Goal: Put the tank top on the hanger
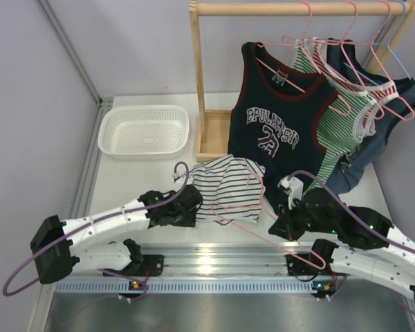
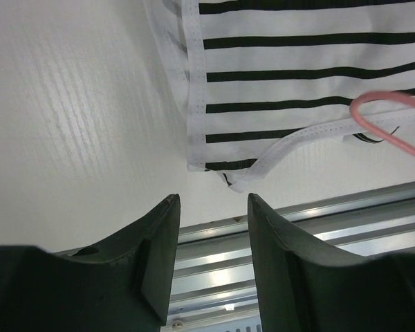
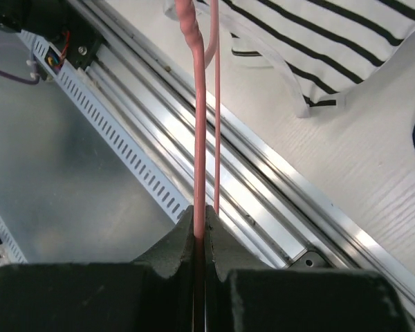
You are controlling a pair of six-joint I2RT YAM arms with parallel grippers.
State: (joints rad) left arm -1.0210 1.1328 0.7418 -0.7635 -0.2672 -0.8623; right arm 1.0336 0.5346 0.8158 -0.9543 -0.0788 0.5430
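The white tank top [image 1: 225, 181] with thin dark stripes lies crumpled on the table, in front of the rack. The pink wire hanger [image 1: 238, 206] lies across its front edge, with its hook toward the rack. My right gripper [image 1: 282, 225] is shut on the hanger's wire [image 3: 199, 138], just right of the top [image 3: 332, 41]. My left gripper [image 1: 194, 204] is open and empty at the top's left front corner. In the left wrist view its gripper [image 2: 211, 200] sits just short of the top's hem [image 2: 297, 69], with a pink hanger loop [image 2: 394, 142] on the fabric.
A white mesh basket [image 1: 144, 131] stands at the back left. A wooden rack [image 1: 200, 83] holds a navy top with lettering [image 1: 277, 124], a green-striped top [image 1: 339, 117] and a light blue hanger [image 1: 401, 41]. An aluminium rail [image 1: 214, 259] runs along the front edge.
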